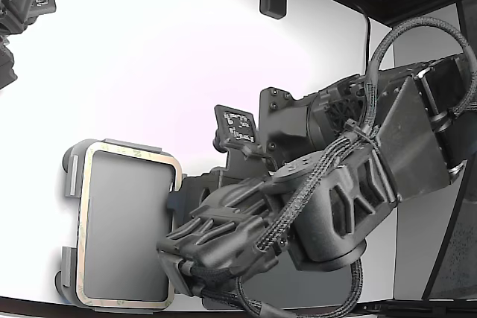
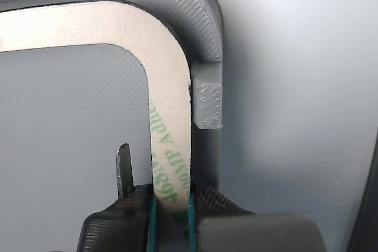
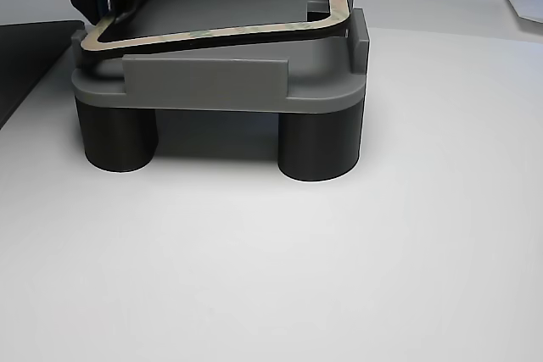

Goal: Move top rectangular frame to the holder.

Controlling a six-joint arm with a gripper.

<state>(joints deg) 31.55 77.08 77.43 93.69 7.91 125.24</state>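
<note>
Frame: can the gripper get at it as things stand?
Likely yes: the gripper already straddles one side of the frame, a finger on each edge, where it lies in the holder. Nothing blocks it.

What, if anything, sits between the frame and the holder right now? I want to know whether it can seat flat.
Nothing visible does. The rectangular frame already lies on the holder, inside its raised edge tabs, with the gripper closed on one side of it. The other view hints one side may sit slightly raised.
</note>
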